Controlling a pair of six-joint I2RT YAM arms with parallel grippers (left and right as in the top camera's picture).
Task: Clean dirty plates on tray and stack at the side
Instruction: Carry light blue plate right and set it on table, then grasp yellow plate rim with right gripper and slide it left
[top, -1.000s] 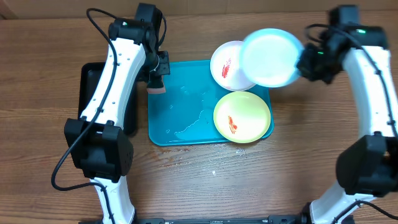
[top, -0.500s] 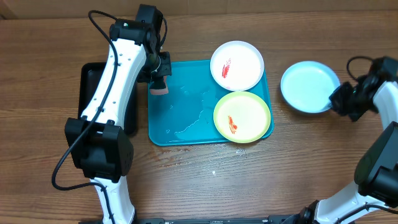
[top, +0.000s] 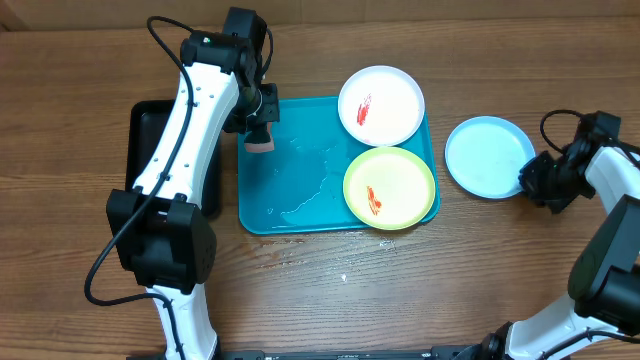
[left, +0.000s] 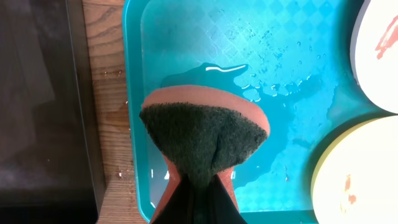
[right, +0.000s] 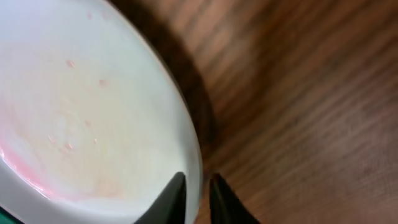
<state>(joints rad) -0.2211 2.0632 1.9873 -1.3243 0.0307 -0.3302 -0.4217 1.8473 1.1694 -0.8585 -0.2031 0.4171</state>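
Observation:
The light blue plate (top: 487, 155) lies flat on the wooden table, right of the turquoise tray (top: 300, 170). My right gripper (top: 528, 178) straddles its near-right rim; in the right wrist view the gripper (right: 198, 177) is open a little, with a gap between the outer finger and the plate (right: 93, 112). The white plate (top: 381, 105) and the yellow-green plate (top: 389, 187), both with red smears, sit at the tray's right end. Above the tray's left end, my left gripper (top: 258, 130) is shut on a green-and-red sponge (left: 202, 134). The tray floor (left: 280, 50) is wet.
A black tray (top: 150, 140) lies left of the turquoise one, under the left arm. Water drops dot the table in front of the tray (top: 345, 272). The right arm's cable (top: 556, 122) loops above the table by the blue plate.
The right arm brought the light blue plate down from above the tray's far right corner onto the table at the right, and its jaws have parted slightly. The left arm barely moved.

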